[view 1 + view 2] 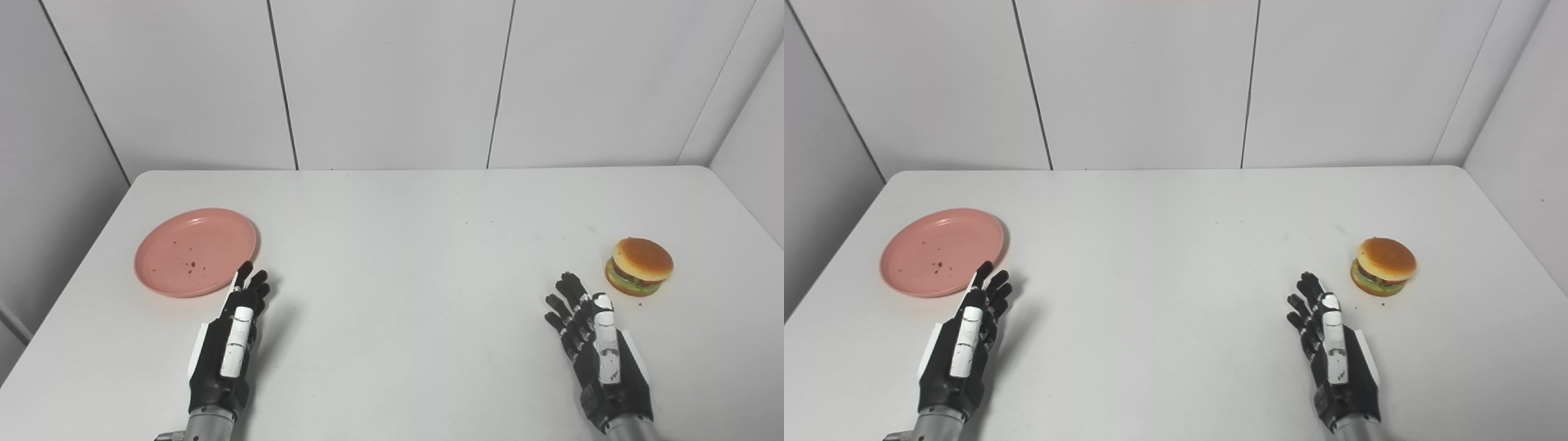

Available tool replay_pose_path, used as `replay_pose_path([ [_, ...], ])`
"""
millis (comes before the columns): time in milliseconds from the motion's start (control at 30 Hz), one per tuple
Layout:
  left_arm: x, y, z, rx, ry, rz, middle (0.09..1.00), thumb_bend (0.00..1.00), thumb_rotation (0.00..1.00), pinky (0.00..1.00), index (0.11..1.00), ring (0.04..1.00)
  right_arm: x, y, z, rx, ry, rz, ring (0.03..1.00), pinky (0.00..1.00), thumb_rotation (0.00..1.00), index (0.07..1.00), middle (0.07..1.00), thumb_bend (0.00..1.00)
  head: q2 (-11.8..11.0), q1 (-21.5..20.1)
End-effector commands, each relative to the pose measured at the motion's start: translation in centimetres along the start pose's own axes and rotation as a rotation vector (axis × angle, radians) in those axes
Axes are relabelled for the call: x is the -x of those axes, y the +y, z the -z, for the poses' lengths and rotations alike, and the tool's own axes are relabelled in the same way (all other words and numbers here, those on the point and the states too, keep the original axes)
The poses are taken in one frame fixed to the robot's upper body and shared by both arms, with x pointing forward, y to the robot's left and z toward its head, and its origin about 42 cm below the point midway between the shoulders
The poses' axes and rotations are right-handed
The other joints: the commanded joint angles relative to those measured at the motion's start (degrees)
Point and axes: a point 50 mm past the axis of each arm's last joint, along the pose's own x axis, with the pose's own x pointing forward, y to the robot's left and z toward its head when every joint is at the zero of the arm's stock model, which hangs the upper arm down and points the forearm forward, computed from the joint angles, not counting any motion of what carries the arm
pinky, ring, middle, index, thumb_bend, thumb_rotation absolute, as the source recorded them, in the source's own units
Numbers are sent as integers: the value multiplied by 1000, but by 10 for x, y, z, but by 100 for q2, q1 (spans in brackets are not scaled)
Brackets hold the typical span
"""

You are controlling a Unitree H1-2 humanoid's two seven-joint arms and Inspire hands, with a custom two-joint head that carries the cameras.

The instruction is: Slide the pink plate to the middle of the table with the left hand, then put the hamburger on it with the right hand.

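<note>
The pink plate (pixel 195 252) sits far left on the worktop (pixel 404 245), the hamburger (pixel 639 266) far right. The left hand (pixel 229 343), empty with fingers extended, reaches the plate's near rim; pressing down there could tip it. The right hand (pixel 597 349) waits empty, fingers spread

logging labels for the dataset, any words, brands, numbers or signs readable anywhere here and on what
None: no readable text shows in either view.
The pink plate carries only dark specks, not print.
The hamburger has no label or wrapper.
The left hand and right hand show white patches with no legible marking.
The table and the wall panels are blank.
</note>
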Motion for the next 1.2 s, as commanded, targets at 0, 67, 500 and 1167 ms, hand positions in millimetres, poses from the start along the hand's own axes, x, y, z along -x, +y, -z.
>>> replay_pose_path([
  [0, 2, 4, -9, -28, -39, 6, 944, 800, 868, 1000, 949, 950, -5, 6, -18, 0, -62, -28, 930, 942, 1000, 931, 956, 870, -9, 5],
  [67, 2, 5, -10, -31, -41, 9, 943, 790, 871, 1000, 951, 949, -5, 6, -18, 3, -61, -30, 932, 945, 1000, 933, 957, 872, -9, 5],
  [500, 3, 5, -11, -28, -37, 10, 941, 787, 870, 1000, 948, 949, -5, 6, -18, -4, -64, -35, 938, 953, 1000, 936, 963, 869, 2, 13],
  [1167, 3, 5, -11, -34, -35, 15, 940, 777, 867, 1000, 936, 949, -4, 7, -19, -1, -61, -40, 933, 947, 1000, 934, 957, 866, 9, -12],
])
